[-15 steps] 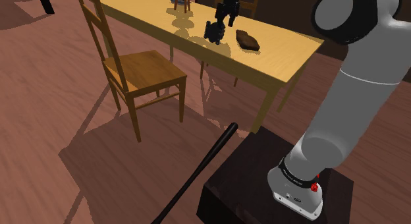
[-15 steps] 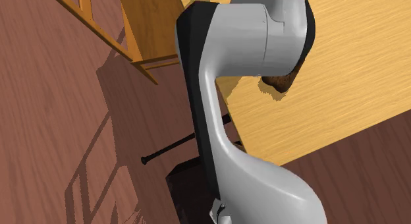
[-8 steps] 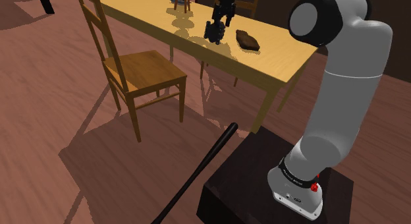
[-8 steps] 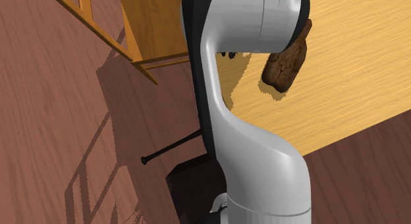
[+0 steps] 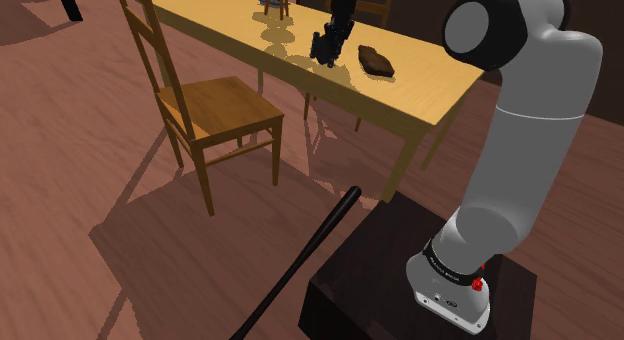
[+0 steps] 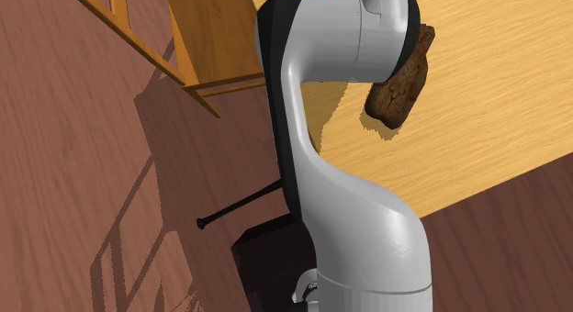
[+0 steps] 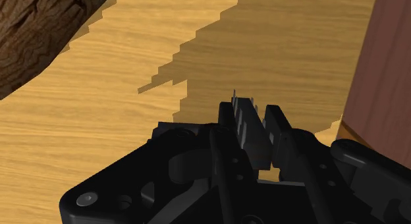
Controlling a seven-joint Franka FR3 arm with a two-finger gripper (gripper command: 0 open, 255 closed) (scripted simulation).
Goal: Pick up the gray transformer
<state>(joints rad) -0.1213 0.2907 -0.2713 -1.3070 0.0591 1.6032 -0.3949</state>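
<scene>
Shoulder view, left to right: a wooden chair [image 5: 215,108] stands beside the yellow wooden table [image 5: 430,88]. Over the table, the gripper [image 5: 330,40] is closed narrowly on the dark gray transformer [image 5: 324,48], clasped between both fingers [image 7: 227,150]. A rough brown lump [image 5: 375,60] lies near; then the white arm [image 5: 520,168].
</scene>
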